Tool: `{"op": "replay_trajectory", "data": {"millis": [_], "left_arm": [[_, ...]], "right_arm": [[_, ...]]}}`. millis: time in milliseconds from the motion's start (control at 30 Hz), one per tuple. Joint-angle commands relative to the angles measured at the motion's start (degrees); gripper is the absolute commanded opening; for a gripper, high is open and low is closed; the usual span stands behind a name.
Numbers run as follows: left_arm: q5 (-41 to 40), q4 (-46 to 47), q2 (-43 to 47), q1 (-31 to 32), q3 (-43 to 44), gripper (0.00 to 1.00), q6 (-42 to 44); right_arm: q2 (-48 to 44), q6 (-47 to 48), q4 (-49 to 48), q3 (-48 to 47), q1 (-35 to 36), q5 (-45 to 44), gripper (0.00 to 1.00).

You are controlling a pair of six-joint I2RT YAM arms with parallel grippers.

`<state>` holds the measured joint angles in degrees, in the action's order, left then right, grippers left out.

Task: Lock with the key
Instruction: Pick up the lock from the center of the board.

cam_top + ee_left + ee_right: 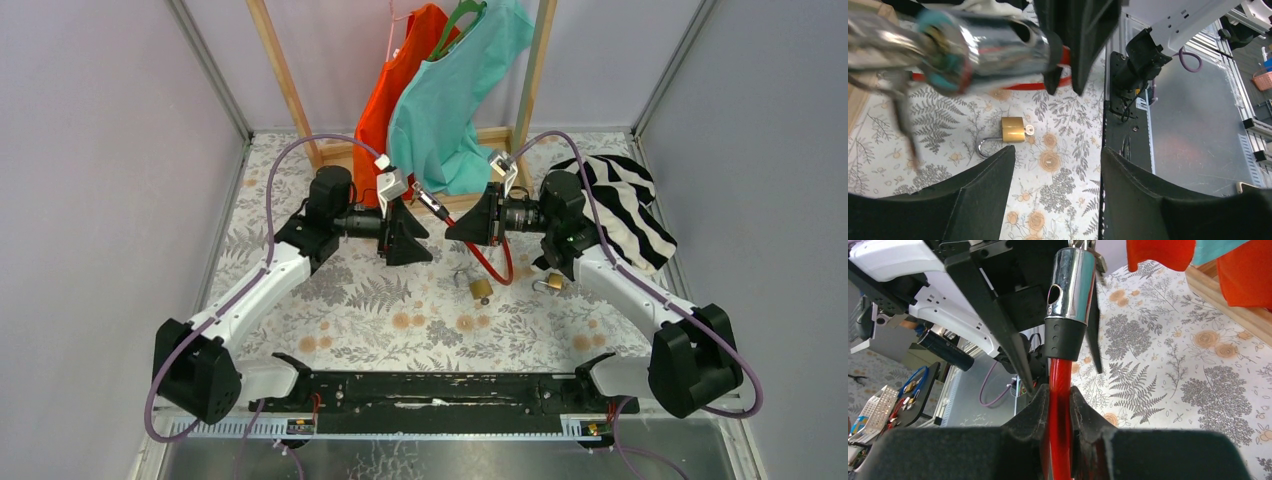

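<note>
A red cable lock has a chrome head (431,205) held up between my two grippers; its red cable (497,262) loops down to the table. My right gripper (1060,390) is shut on the red cable (1060,371) just below the chrome head (1073,285). My left gripper (1058,150) is open and empty, right beside the head (998,45), which crosses above its jaws. A bunch of keys (902,112) hangs blurred from the head's end. In the top view the left gripper (408,238) faces the right gripper (468,226).
A brass padlock (1013,129) with a key in it lies on the floral table (380,320), also in the top view (481,290). A second padlock (553,283) lies by the right arm. Clothes on a wooden rack (440,90) and a striped cloth (625,205) are behind.
</note>
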<state>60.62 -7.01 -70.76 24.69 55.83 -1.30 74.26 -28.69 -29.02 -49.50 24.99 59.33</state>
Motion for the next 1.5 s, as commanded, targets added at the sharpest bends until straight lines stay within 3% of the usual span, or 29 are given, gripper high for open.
{"op": "replay_trajectory", "data": {"millis": [0, 333, 633, 800, 933, 1033, 1133, 1300, 1400, 1467], "left_arm": [[1.22, 13.61, -2.13, 0.04, 2.22, 0.71, -5.34], [2.98, 35.99, -5.01, -0.05, -0.55, 0.69, -23.65], [3.01, 44.94, -7.36, -0.03, -0.42, 0.36, -31.26], [-1.52, 41.00, -6.19, -0.02, -1.49, 0.13, -30.00], [-14.38, 20.95, -5.34, 0.65, 2.79, 0.00, -24.54], [-23.50, 9.17, -5.99, 1.95, 6.91, 0.00, -24.08], [-31.97, -0.31, -7.70, 3.00, 11.41, 0.00, -26.85], [-37.81, -7.89, -10.18, 3.26, 16.45, 0.02, -31.86], [-36.94, -6.91, -9.99, 3.13, 16.86, 0.18, -34.82], [-34.01, -4.09, -9.39, 2.78, 15.92, 0.35, -36.71]], "right_arm": [[-0.02, -5.09, -12.31, 1.90, -0.29, 4.23, 0.00], [2.35, -10.00, -23.83, 4.93, -0.22, 6.51, 0.00], [4.38, -12.12, -27.81, 6.34, -0.29, 5.63, 0.03], [3.83, -7.30, -22.07, 5.86, -0.24, 4.41, 0.06], [2.22, 6.52, -5.00, 2.89, -0.24, -0.73, 0.16], [1.96, 16.50, 5.75, 0.30, -0.14, -5.52, 0.22], [1.33, 22.52, 10.50, -0.78, -0.07, -9.79, 0.21], [1.04, 25.55, 13.35, -1.48, 0.43, -13.24, 0.02], [0.77, 24.56, 13.30, -1.29, 0.46, -13.59, 0.00], [0.56, 22.30, 12.25, -1.10, 0.30, -12.17, 0.00]]}}
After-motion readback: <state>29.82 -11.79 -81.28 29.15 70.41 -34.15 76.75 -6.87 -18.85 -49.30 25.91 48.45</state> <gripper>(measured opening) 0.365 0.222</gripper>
